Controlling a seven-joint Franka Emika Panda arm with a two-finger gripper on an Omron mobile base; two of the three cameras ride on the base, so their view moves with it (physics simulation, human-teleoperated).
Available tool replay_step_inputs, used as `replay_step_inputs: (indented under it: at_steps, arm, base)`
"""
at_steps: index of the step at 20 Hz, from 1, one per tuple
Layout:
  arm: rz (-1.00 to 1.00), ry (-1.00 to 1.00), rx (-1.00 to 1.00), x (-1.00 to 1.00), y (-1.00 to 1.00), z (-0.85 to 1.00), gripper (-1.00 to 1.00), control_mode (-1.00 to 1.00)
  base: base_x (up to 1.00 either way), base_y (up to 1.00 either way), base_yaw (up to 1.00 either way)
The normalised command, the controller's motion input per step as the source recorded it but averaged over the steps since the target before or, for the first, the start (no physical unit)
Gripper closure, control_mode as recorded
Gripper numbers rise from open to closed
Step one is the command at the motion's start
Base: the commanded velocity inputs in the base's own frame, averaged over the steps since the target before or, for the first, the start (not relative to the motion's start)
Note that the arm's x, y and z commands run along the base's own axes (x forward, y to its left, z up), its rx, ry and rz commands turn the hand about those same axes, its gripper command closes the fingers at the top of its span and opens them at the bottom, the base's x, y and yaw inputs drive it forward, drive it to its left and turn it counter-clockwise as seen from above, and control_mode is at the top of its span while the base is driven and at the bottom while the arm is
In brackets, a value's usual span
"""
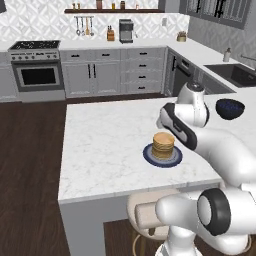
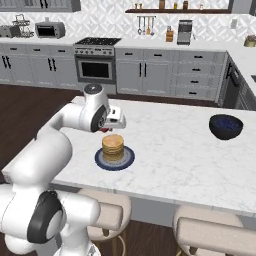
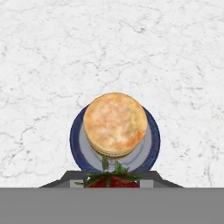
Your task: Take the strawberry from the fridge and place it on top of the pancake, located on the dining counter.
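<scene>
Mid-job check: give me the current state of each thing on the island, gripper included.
strawberry: held in the gripper, above the plate's near edge, not yet on the stack.
gripper: shut on the strawberry.
pancake: stacked on its plate, top bare.
plate: flat on the dining counter.
dark bowl: upright on the counter.

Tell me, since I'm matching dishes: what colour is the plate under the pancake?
Dark blue-grey plate, clearest in the hand view.

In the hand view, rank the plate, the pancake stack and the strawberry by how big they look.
1. Plate, widest, its rim showing around the stack.
2. Pancake stack.
3. Strawberry, smallest as seen, though cut off at the bottom edge, held in the gripper nearest the camera.
</scene>
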Motion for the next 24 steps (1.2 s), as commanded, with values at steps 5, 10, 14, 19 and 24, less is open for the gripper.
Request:
replay_step_inputs:
  at_steps: [5,10,14,19,24]
  arm:
    - [0.00,-0.01,0.00,0.22,0.00,-0.33,1.00,-1.00]
    - [0.00,0.00,0.00,0.23,0.00,-0.18,1.00,-1.00]
    - [0.00,0.00,0.00,0.28,0.00,-0.21,1.00,-1.00]
    - [0.00,0.00,0.00,0.14,0.00,-0.21,1.00,-1.00]
    - [0.00,0.00,0.00,0.06,0.00,-0.16,1.00,-1.00]
  base:
    - [0.00,0.00,0.00]
    - [0.00,0.00,0.00]
    - [0.00,0.00,0.00]
    - [0.00,0.00,0.00]
    - [0.00,0.00,0.00]
